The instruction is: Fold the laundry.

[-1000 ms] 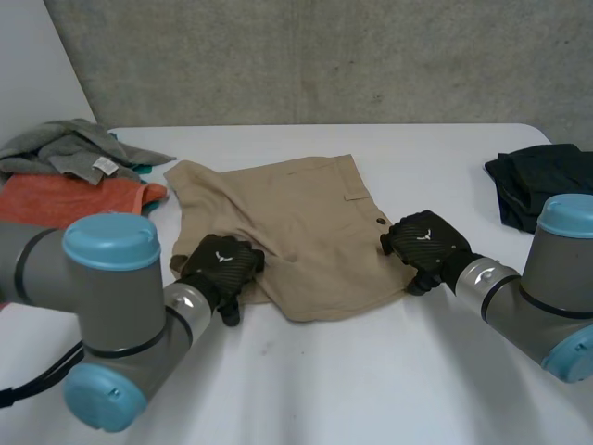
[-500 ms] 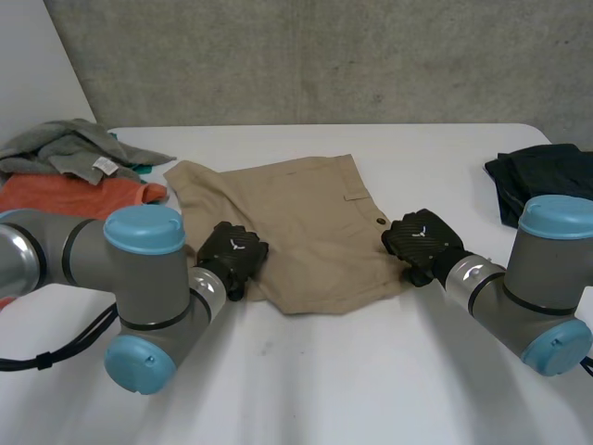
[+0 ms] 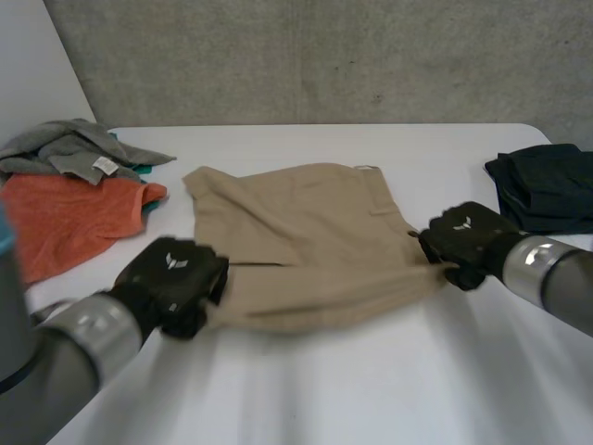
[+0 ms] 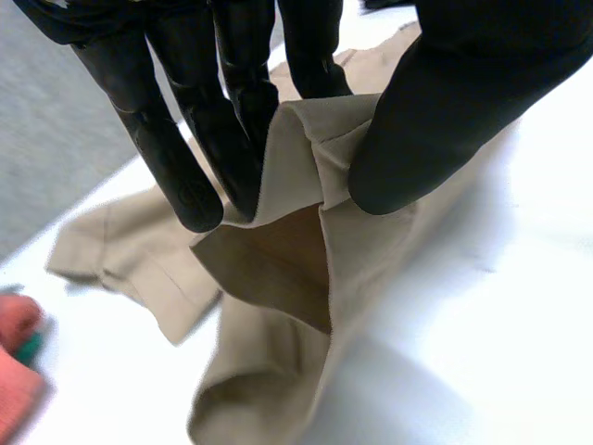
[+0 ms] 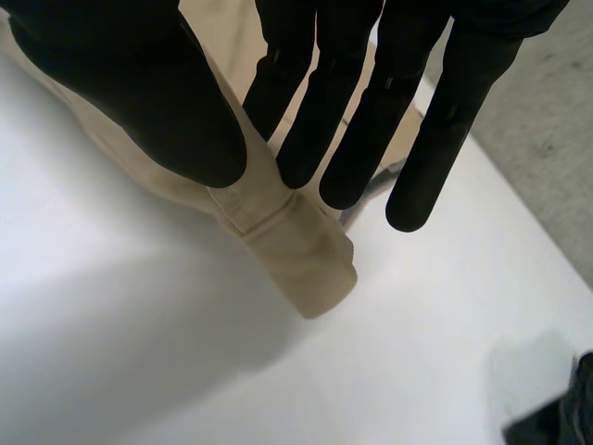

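Two near corners of the shorts point(image 3: 306, 218) are pinched: left robot hand point(image 3: 171, 278) on one, right robot hand point(image 3: 463, 243) on the other. Shorts lie mid counter point(image 3: 371, 371). Looks like fold start; next, carry near edge across evenly.

Nothing legible anywhere. Small white emblem point(image 3: 173, 261) on the back of the left hand point(image 3: 178, 286), same again on the right hand point(image 3: 471, 245), no letters in either. White tag point(image 3: 105, 165) on the grey garment point(image 3: 60, 141), print too small to read.
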### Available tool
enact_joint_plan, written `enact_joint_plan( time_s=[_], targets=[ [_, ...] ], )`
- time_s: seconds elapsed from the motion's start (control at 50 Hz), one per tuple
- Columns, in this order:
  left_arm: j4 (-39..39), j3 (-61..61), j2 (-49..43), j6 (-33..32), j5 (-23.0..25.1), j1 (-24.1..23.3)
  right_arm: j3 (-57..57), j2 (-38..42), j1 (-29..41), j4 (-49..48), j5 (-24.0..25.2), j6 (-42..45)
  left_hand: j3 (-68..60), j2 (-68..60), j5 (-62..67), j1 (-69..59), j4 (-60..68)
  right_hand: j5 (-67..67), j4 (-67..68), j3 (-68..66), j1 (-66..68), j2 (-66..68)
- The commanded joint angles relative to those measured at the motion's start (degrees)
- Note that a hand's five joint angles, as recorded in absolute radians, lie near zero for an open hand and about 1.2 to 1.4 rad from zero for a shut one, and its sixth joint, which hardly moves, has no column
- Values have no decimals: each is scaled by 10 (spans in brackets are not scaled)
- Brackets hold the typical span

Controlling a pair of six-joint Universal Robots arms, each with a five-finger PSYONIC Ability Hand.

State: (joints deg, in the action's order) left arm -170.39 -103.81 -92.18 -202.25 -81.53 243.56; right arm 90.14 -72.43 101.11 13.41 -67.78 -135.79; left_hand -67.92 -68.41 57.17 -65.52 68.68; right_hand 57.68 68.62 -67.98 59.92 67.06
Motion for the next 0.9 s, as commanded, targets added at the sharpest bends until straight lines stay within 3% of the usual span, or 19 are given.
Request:
enact_joint_plan(
  time_s=[0.02,0.14,0.22,0.32,0.5,0.62,0.72,0.84,0.9],
  targets=[
    [143,-83,129,16,85,46,71,-123,-22,187,-17,134,-121,-116,128,-145,113,123,114,-120,201,129],
    [207,-104,165,17,130,73,128,-166,-22,228,-18,236,-121,-116,128,-145,113,123,114,-120,201,129],
    [181,-100,160,13,131,90,133,-157,-7,213,-17,227,-121,-116,128,-145,113,123,114,-120,201,129],
    [91,-76,98,1,110,104,95,-106,2,174,-27,179,-121,-116,128,-145,113,123,114,-120,201,129],
    [-94,63,-70,-10,51,83,-17,-11,31,24,-39,30,-121,-116,128,-145,113,123,114,-120,201,129],
    [-209,215,-211,-10,12,59,-108,76,55,-135,-90,-63,-121,-116,128,-145,113,123,114,-120,201,129],
    [-243,337,-328,-12,6,42,-186,181,67,-270,-124,-64,-121,-116,128,-145,113,123,114,-120,201,129],
    [-221,490,-457,-34,-6,27,-298,313,70,-323,-149,-26,-121,-116,128,-145,113,123,114,-120,201,129],
    [-201,569,-510,-39,-39,25,-359,372,71,-331,-157,-11,-121,-116,128,-145,113,-388,-398,391,-311,-382]
  ],
)
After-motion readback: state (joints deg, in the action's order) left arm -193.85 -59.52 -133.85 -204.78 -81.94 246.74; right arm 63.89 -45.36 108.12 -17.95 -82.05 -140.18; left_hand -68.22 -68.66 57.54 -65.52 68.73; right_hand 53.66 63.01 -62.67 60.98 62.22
